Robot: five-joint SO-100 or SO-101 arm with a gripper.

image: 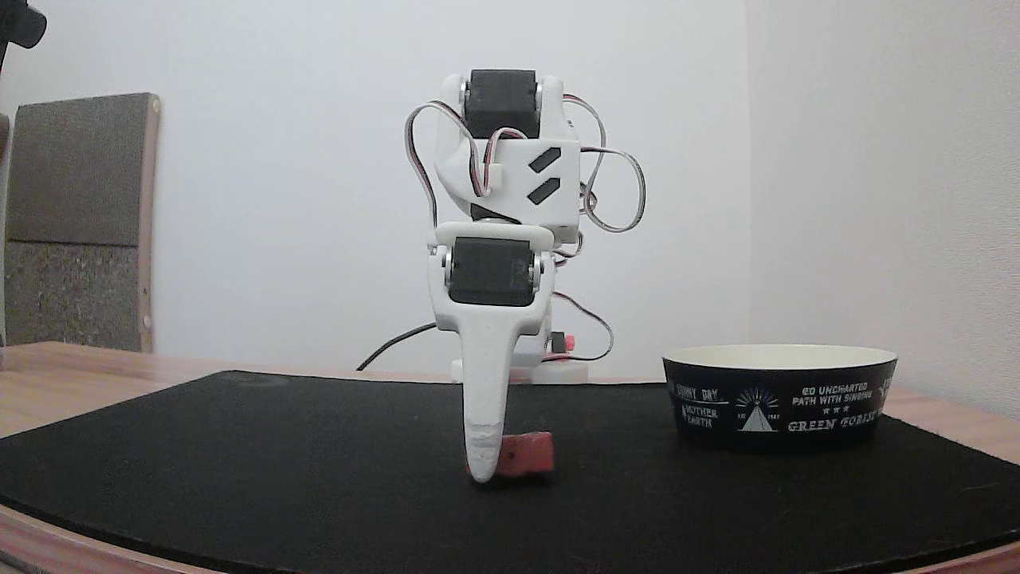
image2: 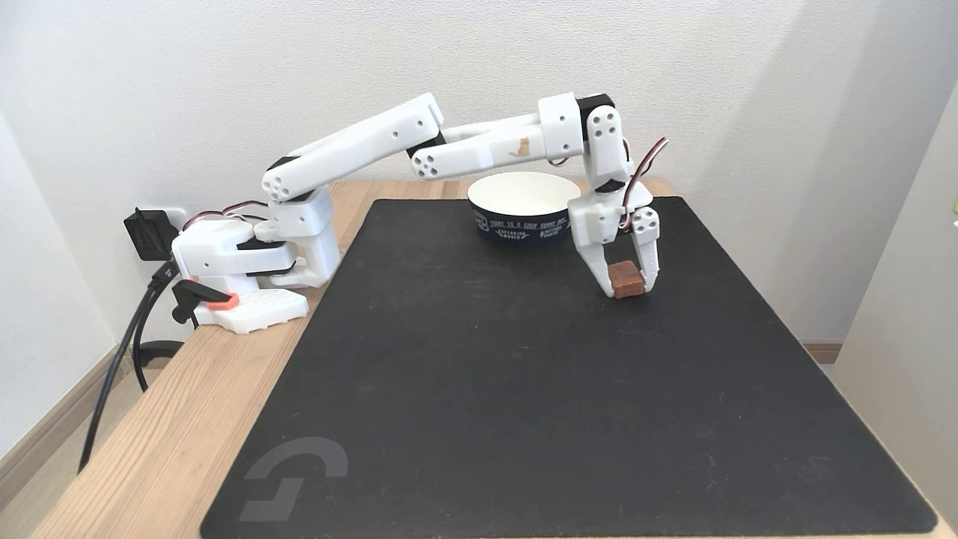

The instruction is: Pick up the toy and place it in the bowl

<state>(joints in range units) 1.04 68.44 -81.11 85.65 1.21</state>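
In the higher fixed view, going left to right, your arm reached from its base at the desk's (image2: 172, 419) left edge over the bowl (image2: 524, 196) to the hand (image2: 629, 290), whose fingers pinched the toy (image2: 626, 279) low on the black mat (image2: 524, 389), lifted little if at all. You were at the grasp step, I judged. Next you needed a straight lift, then a swing over the bowl's rim before letting go.

Probably a home room: wooden desk (image2: 172, 442), plain white walls, skirting board (image2: 45, 442)
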